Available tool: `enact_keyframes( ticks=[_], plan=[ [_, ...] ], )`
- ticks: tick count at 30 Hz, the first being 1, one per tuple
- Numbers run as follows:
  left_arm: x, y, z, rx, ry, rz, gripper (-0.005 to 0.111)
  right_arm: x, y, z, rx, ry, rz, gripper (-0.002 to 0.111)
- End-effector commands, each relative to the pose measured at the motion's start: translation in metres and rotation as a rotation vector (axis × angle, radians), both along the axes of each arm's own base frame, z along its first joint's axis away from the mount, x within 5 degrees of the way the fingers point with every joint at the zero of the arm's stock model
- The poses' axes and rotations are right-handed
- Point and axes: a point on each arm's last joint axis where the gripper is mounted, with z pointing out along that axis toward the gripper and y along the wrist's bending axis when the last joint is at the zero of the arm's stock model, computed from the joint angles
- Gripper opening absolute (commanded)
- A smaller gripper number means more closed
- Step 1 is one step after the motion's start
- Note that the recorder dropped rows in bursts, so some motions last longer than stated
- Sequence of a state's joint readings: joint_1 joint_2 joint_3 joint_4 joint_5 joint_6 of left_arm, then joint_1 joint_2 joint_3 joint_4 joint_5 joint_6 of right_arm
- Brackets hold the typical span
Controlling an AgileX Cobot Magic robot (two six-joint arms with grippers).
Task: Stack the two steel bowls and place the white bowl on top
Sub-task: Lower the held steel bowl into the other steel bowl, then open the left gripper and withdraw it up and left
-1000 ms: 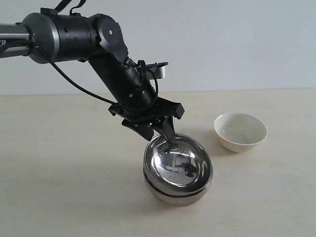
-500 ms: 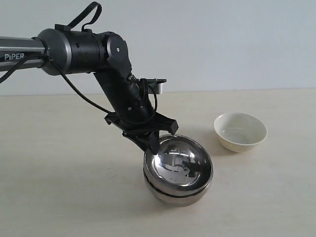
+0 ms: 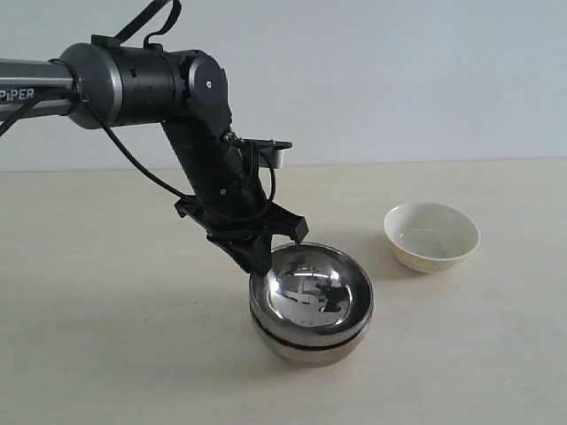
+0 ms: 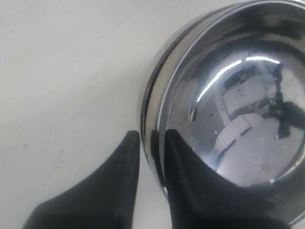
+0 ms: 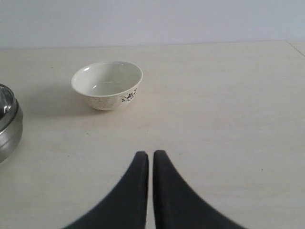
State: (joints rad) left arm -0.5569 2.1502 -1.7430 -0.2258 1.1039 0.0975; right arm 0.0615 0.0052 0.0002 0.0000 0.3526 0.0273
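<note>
Shows the upper steel bowl [image 3: 310, 288] nested in the lower steel bowl [image 3: 306, 348], both upright on the desk [image 3: 106, 310], with a thin dark seam between the two rims. Pinches the upper rim on the arm's side with the left claw [image 3: 262, 264]. Puts one finger [image 4: 125, 162] outside the wall and the other inside the mirror-bright hollow, clenched on the steel edge between them. Places the white bowl [image 3: 431, 235] to the right of the stack and a little farther back, well apart from it, upright, with a small dark flower pattern on its outer wall. Holds the right claw [image 5: 150, 155] above bare desk, facing the white bowl but apart from it, drawn together to a sliver and grasping nothing.
</note>
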Motion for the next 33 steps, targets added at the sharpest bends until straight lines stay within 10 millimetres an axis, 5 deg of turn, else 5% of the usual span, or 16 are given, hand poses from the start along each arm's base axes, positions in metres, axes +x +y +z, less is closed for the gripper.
enact_keyframes(
  ticks=[1, 16, 25, 33],
  plan=[
    [0.000, 0.001, 0.008, 0.003, -0.017, 0.008, 0.011, 0.000, 0.000, 0.001, -0.003, -0.017, -0.001, 0.000],
    [-0.001, 0.001, 0.011, 0.000, -0.026, 0.007, 0.009, 0.000, 0.000, 0.001, -0.003, -0.017, -0.001, 0.000],
    [-0.001, 0.008, 0.045, -0.020, -0.147, 0.014, 0.038, 0.000, 0.000, 0.001, -0.003, -0.017, -0.001, 0.000],
    [-0.011, 0.021, 0.063, 0.021, -0.189, 0.038, 0.037, 0.000, 0.000, 0.001, -0.003, -0.017, -0.001, 0.000]
  ],
)
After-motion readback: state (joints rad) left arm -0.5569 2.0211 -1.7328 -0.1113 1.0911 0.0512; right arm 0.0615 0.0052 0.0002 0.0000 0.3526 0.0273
